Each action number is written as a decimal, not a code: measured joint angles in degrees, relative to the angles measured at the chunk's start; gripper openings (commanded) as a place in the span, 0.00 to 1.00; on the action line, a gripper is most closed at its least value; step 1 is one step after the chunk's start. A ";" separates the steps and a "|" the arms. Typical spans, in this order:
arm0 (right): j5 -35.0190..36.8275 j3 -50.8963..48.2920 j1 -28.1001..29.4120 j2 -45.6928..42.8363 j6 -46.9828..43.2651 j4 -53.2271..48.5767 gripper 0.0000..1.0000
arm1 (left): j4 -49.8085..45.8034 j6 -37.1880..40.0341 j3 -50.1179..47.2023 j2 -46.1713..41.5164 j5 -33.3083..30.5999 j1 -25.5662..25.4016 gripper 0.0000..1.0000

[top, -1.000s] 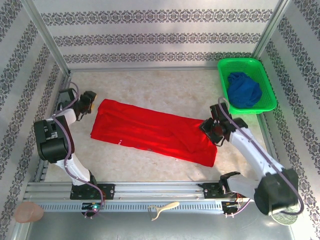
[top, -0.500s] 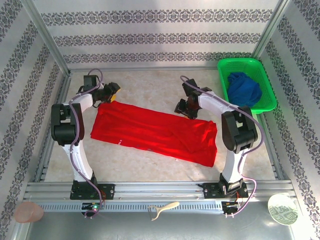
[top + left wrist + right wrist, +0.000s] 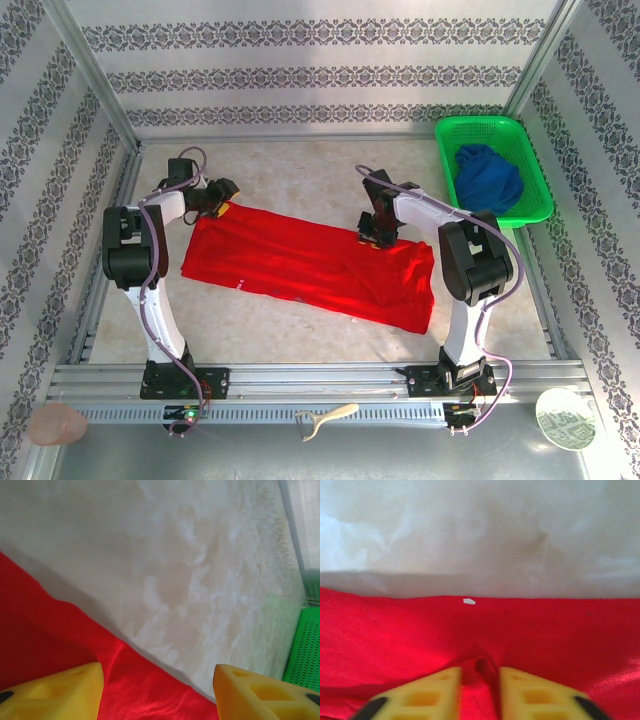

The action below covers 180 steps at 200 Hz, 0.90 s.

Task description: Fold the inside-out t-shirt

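The inside-out t-shirt [image 3: 310, 265] lies flat as a long bright red strip across the table, plain side up. My left gripper [image 3: 222, 207] hovers at its far left corner. In the left wrist view this gripper [image 3: 159, 695] is open, its yellow fingers [image 3: 55, 692] wide apart over the shirt's far edge [image 3: 125, 685]. My right gripper [image 3: 372, 235] sits on the shirt's far edge toward the right. In the right wrist view this gripper [image 3: 480, 680] is shut on a raised pinch of the red cloth [image 3: 485, 662].
A green basket [image 3: 480, 122] with a dark blue garment [image 3: 488, 180] stands at the back right; its corner [image 3: 305, 650] shows in the left wrist view. Patterned walls close in the table. A white plate [image 3: 565, 420] lies beyond the near rail.
Both arms reached from the shirt's ends to its far edge. The right gripper then dropped onto the cloth and closed on it. The left gripper stayed open.
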 measured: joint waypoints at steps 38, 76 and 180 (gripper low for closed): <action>-0.37 -2.12 0.00 -0.85 -0.28 0.52 0.00 | 0.33 0.11 -1.27 0.61 -0.37 0.02 0.59; -0.85 -7.21 1.90 -9.25 -0.04 -0.33 0.00 | 0.55 0.20 -1.40 0.61 -0.37 0.02 0.59; -6.80 -22.23 20.92 -32.76 10.56 -0.72 0.52 | 1.44 0.20 -1.92 0.48 0.00 0.24 0.59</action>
